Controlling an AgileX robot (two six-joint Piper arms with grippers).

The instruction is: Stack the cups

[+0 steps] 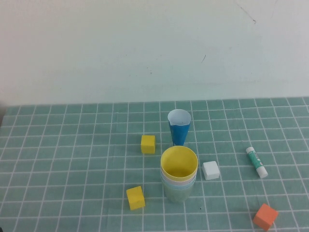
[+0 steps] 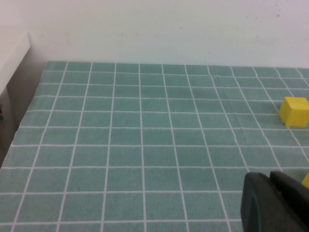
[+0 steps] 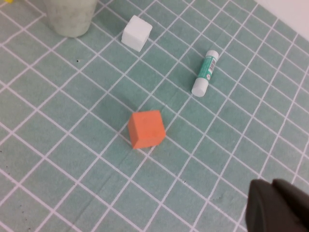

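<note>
The cups stand nested in one upright stack (image 1: 178, 176) at the centre front of the green grid mat. The yellow cup (image 1: 179, 163) is on top, with pale pink and light blue rims under it and the sage green cup (image 1: 176, 194) at the bottom. The green cup's base also shows in the right wrist view (image 3: 71, 17). Neither arm shows in the high view. My left gripper (image 2: 270, 178) is shut and empty, held well above the table. My right gripper (image 3: 273, 183) is shut and empty, over the mat near the orange cube.
A blue cone cup (image 1: 179, 126) stands just behind the stack. Yellow cubes (image 1: 148, 144) (image 1: 135, 198) lie to its left, a white cube (image 1: 211, 170) to its right, a glue stick (image 1: 256, 162) further right, and an orange cube (image 1: 265, 216) at the front right.
</note>
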